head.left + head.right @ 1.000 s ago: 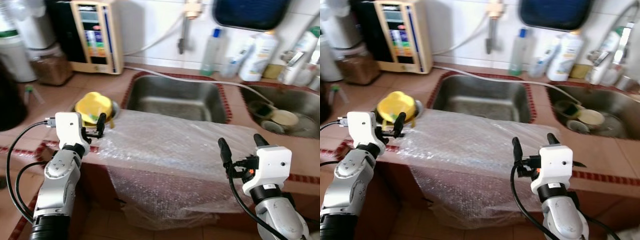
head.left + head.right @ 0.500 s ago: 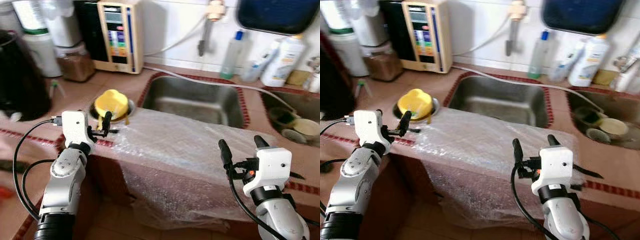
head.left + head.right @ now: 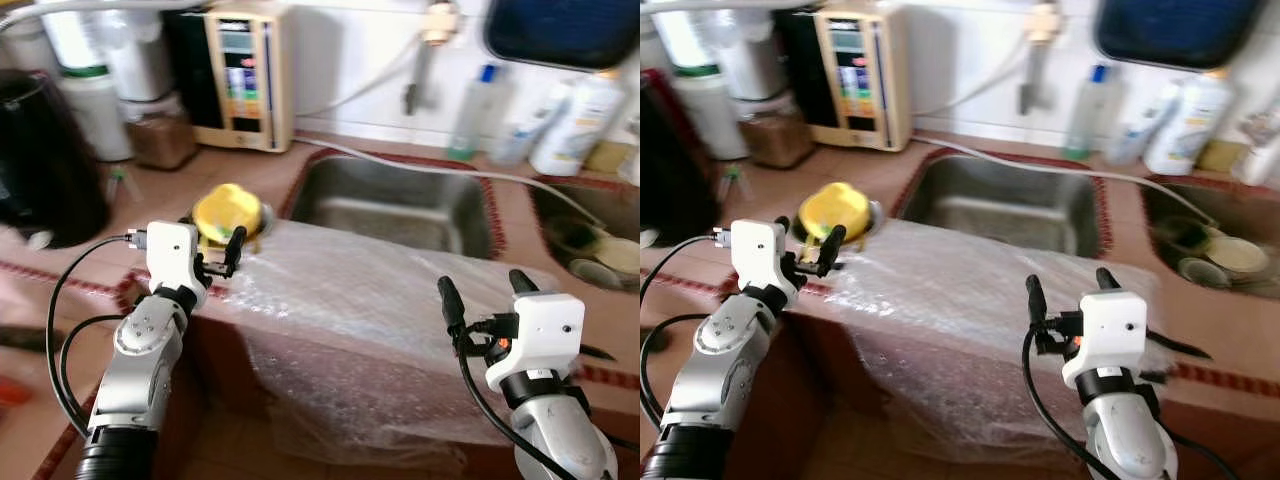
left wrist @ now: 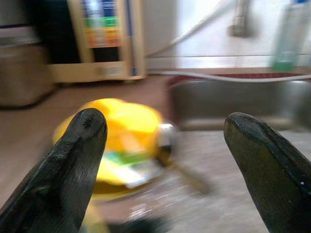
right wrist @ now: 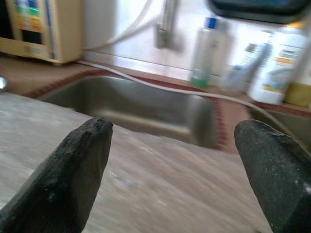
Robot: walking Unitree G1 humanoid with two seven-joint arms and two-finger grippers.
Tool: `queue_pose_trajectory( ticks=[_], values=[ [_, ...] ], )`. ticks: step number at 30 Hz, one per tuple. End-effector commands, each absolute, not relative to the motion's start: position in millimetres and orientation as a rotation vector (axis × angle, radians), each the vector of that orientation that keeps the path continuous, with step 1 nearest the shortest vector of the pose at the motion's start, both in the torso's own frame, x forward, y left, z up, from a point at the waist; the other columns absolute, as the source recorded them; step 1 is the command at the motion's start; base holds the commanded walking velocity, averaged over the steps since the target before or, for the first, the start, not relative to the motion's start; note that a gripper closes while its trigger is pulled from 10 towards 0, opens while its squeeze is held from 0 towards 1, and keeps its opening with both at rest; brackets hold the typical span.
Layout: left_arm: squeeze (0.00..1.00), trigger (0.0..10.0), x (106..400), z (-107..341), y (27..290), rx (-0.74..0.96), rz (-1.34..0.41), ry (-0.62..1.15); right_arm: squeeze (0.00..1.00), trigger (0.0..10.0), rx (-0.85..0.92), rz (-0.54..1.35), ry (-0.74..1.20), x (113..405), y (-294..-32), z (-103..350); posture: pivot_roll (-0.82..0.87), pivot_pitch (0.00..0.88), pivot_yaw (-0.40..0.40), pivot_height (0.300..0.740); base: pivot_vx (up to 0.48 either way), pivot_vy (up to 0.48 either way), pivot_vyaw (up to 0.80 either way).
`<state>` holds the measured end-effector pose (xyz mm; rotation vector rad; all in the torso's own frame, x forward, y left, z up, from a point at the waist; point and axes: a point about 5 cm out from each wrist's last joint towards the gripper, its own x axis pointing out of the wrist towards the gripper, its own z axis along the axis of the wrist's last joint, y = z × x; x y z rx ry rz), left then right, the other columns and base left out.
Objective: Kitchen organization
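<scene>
Yellow bowl [image 3: 228,210] sits near the counter edge beside slippery bubble wrap [image 3: 380,300]; the spread-fingered left gripper [image 3: 222,262] could knock it off, while the right gripper [image 3: 480,290] hovers open.

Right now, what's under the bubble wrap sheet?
The bubble wrap lies over the tiled counter edge in front of the sink and hangs down the front. Anything else beneath it can't be made out.
</scene>
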<state>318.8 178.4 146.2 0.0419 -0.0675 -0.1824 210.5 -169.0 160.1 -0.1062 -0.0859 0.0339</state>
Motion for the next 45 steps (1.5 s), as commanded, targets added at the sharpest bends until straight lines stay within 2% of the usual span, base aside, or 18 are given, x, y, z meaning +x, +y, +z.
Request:
queue_pose_trajectory(
  ticks=[1,14,19,45],
  values=[
    [0.00,10.0,319.6,148.5,179.7,0.048,-0.185,-0.076,0.00,10.0,-0.110,0.028,-0.092,210.3,-169.2,161.7,0.03,0.000,-0.010,0.740,0.000,0.000,0.00],
    [0.00,10.0,317.8,157.2,178.7,0.010,-0.224,-0.123,0.00,10.0,-0.125,0.042,-0.102,211.0,-166.7,162.6,0.04,0.000,-0.010,0.740,0.000,0.000,0.00],
    [0.00,10.0,317.6,169.5,172.8,-0.021,-0.245,-0.155,0.00,10.0,-0.130,0.037,-0.114,210.0,-167.7,166.1,0.03,0.000,-0.010,0.740,0.263,0.000,0.00],
    [0.00,10.0,313.1,163.4,170.8,-0.020,-0.276,-0.123,0.00,10.0,-0.140,0.045,-0.103,209.3,-166.6,162.8,0.03,0.000,-0.012,0.740,0.353,0.000,0.00]
  ],
)
